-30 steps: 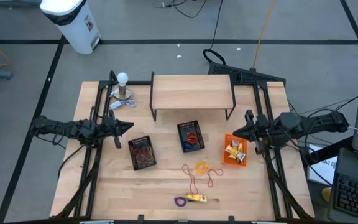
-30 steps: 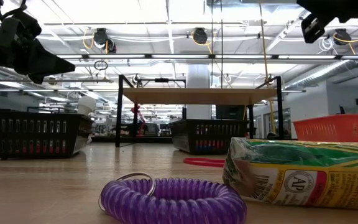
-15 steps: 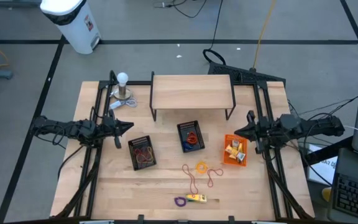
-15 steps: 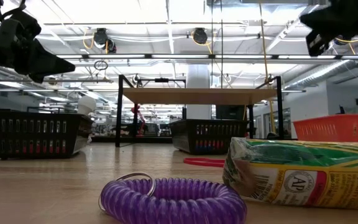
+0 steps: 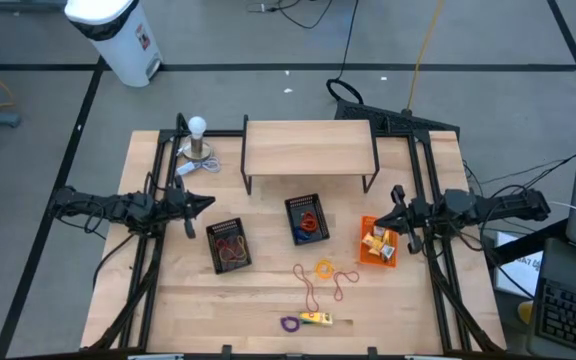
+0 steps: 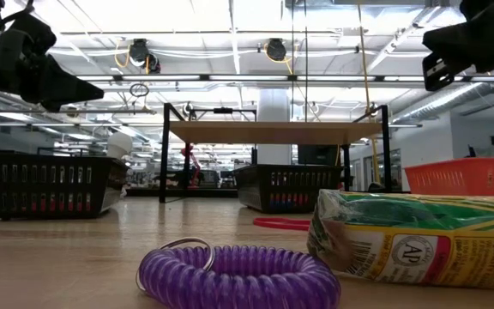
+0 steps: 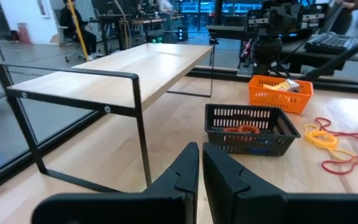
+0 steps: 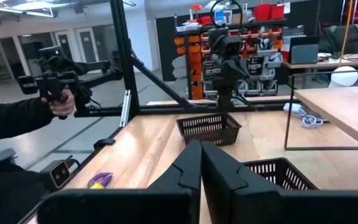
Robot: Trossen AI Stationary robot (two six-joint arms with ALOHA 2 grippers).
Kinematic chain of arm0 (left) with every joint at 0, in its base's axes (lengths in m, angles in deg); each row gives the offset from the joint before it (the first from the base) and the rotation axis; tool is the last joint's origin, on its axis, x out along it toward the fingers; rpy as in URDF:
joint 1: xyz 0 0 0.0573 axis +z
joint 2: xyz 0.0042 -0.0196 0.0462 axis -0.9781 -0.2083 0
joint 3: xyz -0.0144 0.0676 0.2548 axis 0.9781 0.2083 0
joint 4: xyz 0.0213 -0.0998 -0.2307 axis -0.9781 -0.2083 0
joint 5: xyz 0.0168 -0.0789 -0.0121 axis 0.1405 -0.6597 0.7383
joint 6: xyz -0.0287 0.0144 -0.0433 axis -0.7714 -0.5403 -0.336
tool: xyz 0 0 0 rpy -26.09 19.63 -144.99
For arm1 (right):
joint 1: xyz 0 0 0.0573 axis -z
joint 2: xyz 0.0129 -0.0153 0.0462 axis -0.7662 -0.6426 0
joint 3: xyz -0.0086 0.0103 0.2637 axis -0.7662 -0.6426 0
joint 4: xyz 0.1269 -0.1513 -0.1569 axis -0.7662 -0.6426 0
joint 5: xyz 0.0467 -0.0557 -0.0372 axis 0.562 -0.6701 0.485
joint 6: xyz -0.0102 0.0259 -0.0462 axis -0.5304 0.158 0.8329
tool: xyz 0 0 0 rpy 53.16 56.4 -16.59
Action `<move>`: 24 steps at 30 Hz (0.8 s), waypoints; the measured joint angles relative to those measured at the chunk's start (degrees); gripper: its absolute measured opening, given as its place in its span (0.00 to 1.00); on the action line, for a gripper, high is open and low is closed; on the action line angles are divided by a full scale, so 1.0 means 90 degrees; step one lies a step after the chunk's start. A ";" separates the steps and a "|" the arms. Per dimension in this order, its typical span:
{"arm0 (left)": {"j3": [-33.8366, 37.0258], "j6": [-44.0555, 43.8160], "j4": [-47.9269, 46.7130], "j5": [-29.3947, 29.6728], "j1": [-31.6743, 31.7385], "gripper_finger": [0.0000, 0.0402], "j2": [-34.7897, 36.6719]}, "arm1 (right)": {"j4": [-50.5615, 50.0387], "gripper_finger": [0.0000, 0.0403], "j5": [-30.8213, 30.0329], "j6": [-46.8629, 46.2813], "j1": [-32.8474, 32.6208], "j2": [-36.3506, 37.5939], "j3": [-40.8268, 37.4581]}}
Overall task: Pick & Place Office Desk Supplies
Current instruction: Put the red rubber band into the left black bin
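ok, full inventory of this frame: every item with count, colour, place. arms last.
wooden riser shelf: 1, light wood on black legs, back centre of table
white ball-topped stand: 1, white and metal, back left
black baskets: 2, one left of centre holding red and orange loops, one at centre holding red and blue items
orange basket: 1, right of centre, yellow packets inside
loose elastic loops: several, red and yellow, front centre of table
purple coil loop: 1, front edge
yellow packet: 1, beside the purple coil
white bin: 1, on the floor, back left
person's hand: 1, holding a controller, beyond the table in the right wrist view
left gripper: shut, empty, over the left part of the table
right gripper: shut, empty, above the orange basket
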 joint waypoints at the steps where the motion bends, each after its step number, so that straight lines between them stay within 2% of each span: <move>1: 0.0001 -0.0052 0.0000 0.0034 0.0000 0.05 0.0000 | 0.0002 0.00 0.0006 -0.0001 0.0000 0.0025 -0.0014; 5: 0.0002 -0.0003 -0.0001 0.0184 0.0000 0.05 0.0000 | 0.0056 0.00 0.0018 -0.0002 0.0000 0.0054 -0.0120; 8: 0.0002 0.0125 0.0002 0.0595 0.0000 0.05 -0.0001 | 0.0527 0.00 0.0017 0.0064 0.0000 0.0056 -0.0308; 11: 0.0002 -0.0239 0.0002 0.1073 0.0000 0.03 -0.0001 | 0.1014 0.00 0.0010 0.0113 0.0000 0.0054 -0.0558; 13: 0.0001 -0.0371 0.0017 0.1060 0.0000 0.01 -0.0002 | 0.1306 0.00 0.0009 0.0153 0.0000 0.0052 -0.0720; 15: 0.0002 -0.0340 0.0240 0.0781 0.0000 0.01 -0.0165 | 0.1766 0.00 -0.0010 0.0305 0.0000 0.0051 -0.0874; 19: -0.0221 -0.0315 0.1146 0.0358 -0.0055 0.00 -0.1083 | 0.2069 0.00 -0.0179 0.0630 0.0000 0.0048 -0.0899; 24: -0.1462 -0.0320 0.1283 0.0278 -0.0192 0.00 -0.3231 | 0.2275 0.00 -0.0166 0.0725 0.0000 0.0047 -0.0906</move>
